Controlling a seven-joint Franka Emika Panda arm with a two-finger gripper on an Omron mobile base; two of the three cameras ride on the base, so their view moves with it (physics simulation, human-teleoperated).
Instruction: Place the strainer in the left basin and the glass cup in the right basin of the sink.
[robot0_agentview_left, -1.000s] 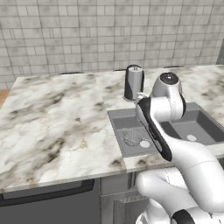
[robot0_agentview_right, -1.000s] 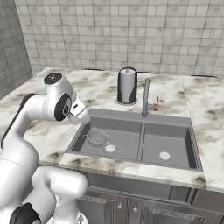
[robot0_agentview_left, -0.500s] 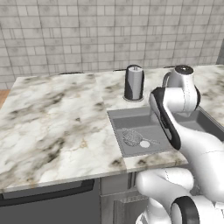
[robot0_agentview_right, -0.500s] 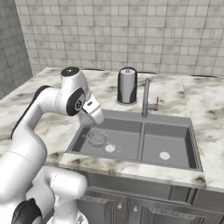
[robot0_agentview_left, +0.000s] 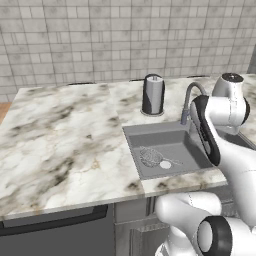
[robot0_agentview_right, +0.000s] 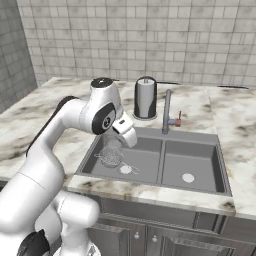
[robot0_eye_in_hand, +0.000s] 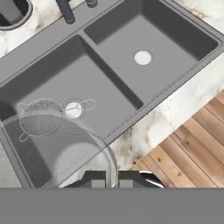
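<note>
With the strainer (robot0_eye_in_hand: 41, 117) lying in the left basin (robot0_eye_in_hand: 65, 83) beside its drain, the gripper (robot0_eye_in_hand: 112, 177) holds its jaws pinched on the glass cup (robot0_eye_in_hand: 65, 151) above that basin and should clear the divider (robot0_eye_in_hand: 109, 72) before lowering upright into the right basin (robot0_eye_in_hand: 170, 35).

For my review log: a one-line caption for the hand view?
Gripper shut on glass cup above left basin, where strainer lies.

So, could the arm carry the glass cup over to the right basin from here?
Probably yes: the jaws hold the glass cup over the left basin, the right basin lies open beyond the divider, and the faucet stands back.
</note>
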